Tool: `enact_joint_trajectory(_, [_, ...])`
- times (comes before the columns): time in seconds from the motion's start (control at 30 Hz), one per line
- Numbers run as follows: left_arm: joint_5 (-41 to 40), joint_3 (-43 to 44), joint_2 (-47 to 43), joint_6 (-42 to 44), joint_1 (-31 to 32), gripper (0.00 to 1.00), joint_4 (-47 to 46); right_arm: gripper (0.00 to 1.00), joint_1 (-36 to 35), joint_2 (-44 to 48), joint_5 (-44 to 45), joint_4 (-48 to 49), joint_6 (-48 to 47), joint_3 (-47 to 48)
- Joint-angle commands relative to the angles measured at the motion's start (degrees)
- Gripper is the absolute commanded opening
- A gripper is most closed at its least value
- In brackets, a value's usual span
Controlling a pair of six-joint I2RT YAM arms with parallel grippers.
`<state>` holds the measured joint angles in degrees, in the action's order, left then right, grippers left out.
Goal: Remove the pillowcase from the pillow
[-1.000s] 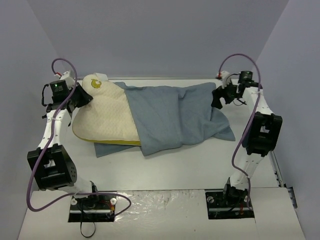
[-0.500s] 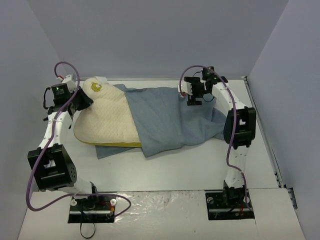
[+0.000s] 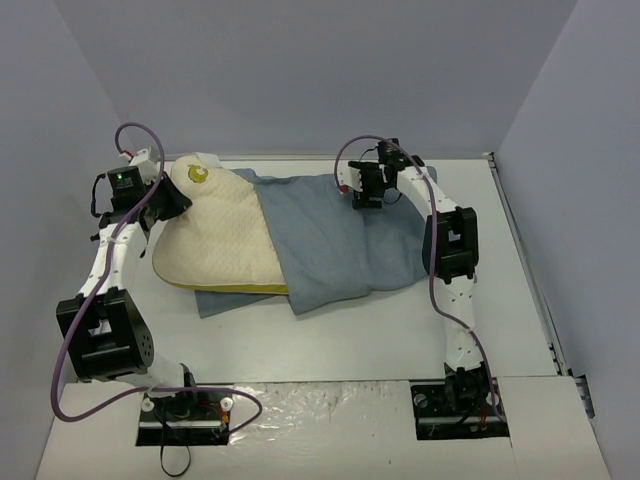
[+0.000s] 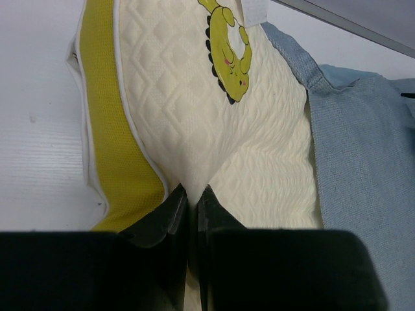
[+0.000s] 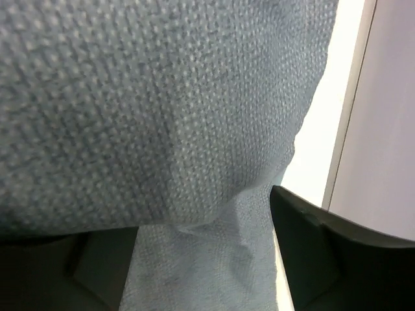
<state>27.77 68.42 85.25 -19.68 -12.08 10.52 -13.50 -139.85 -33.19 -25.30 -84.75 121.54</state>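
**Ana:** The pillow (image 3: 215,240) lies lengthwise, left to right across the desk (image 3: 350,340). Its left half is bare. The pillowcase (image 3: 340,240) sleeves the right half, plain grey-blue face up.

**Ben:** So the way off is to the right, straight along that long axis. Who is placed for it?

**Ana:** The right claw (image 3: 365,192) sits over the case's far edge, so the right arm is clearly nearer the cloth. The left claw (image 3: 170,200) is at the pillow's far-left corner, at the opposite end.

**Ben:** And the left grip?

**Ana:** In the wrist view its fingers (image 4: 162,220) are pinched tight together on a fold of cream fabric, just beside the yellow band. That gives the pillow an anchor.

**Ben:** The right one?

**Ana:** Its jaws stand wide apart with grey-blue cloth bulging between them. The cloth fills that camera, so whether the pads touch it is hard to say, but it looks like no grip yet.

**Ben:** Poses?

**Ana:** The left arm reaches far up its side, wrist turned in toward the corner. The right arm is folded at the elbow and reaches inward to the left, wrist tipped down over the cloth.
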Motion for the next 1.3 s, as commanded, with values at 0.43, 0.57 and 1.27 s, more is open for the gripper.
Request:
enact_joint_trajectory(0.43, [3.17,1.98,-2.99,-0.09,1.0,0.02,-3.76,0.0,2.94,2.47,-11.54,-1.51,11.88,-3.05])
enact_joint_trajectory(0.57, [3.43,3.29,-2.55,0.26,1.35,0.02,-3.32,0.0,5.58,7.39,-12.77,3.75,21.8,-7.96])
enact_joint_trajectory(1.27, [-0.78,18.59,-5.27,-7.39,1.18,0.02,-13.07,0.0,28.51,43.34,-7.94,17.38,46.33,-31.09])
